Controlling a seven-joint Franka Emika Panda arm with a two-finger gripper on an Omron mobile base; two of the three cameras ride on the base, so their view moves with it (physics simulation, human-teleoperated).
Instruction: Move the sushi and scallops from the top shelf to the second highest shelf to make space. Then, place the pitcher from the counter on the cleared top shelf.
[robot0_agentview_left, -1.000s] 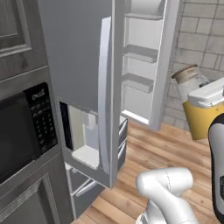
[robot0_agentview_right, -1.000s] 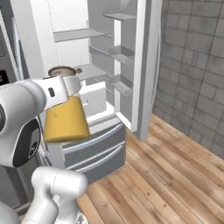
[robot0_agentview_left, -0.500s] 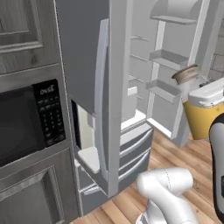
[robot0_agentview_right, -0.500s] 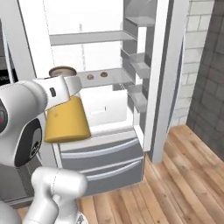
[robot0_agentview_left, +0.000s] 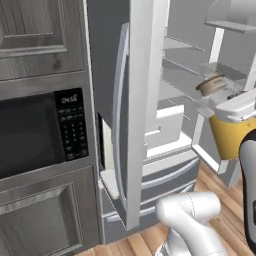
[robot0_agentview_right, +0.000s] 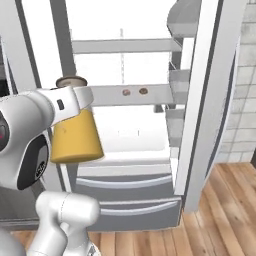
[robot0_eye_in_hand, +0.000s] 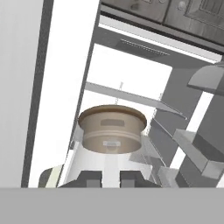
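Observation:
My gripper (robot0_agentview_right: 75, 102) is shut on the handle of the pitcher (robot0_agentview_right: 76, 137), a tall clear vessel with an amber-yellow body and a brownish top. It hangs upright in front of the open fridge, left of the shelves. From the left, the pitcher (robot0_agentview_left: 229, 136) shows at the right edge under the gripper (robot0_agentview_left: 231, 107). Looking along the hand, the pitcher's top (robot0_eye_in_hand: 111, 129) rises just above the gripper (robot0_eye_in_hand: 110, 179). The top shelf (robot0_agentview_right: 125, 46) is bare. The sushi and scallops, two tiny morsels (robot0_agentview_right: 135, 91), lie side by side on the second highest shelf (robot0_agentview_right: 110, 95); I cannot tell them apart.
The fridge's left door (robot0_agentview_left: 135, 125) stands open beside a built-in microwave (robot0_agentview_left: 40, 130). The right door (robot0_agentview_right: 205, 100) with its bins juts forward at the right. Freezer drawers (robot0_agentview_right: 125, 195) sit below the shelves, above a wooden floor (robot0_agentview_right: 220, 215).
The base has driven, so the whole scene shifted: the fridge interior now faces the cameras more squarely and closer. The pitcher stays held in the same place relative to the arm.

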